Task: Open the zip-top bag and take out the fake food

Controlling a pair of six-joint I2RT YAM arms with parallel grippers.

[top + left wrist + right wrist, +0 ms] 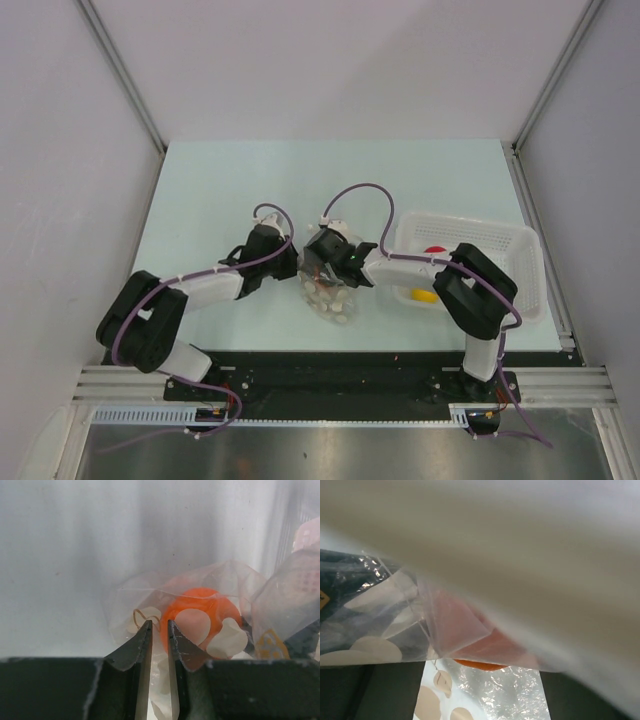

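Observation:
The zip-top bag, clear with white dots, lies crumpled between my two grippers at mid-table. My left gripper is shut on a thin fold of its film. An orange fake fruit sits inside the bag just beyond the left fingertips. My right gripper is pushed into the bag from the right. In the right wrist view its fingers stand wide apart, bag film drapes over the lens, and the orange fruit shows between them. A red fruit and a yellow fruit lie in the basket.
The white perforated basket stands at the right, close behind the right forearm. The pale green table ends at grey walls on the left, right and back. The black mounting rail runs along the near edge.

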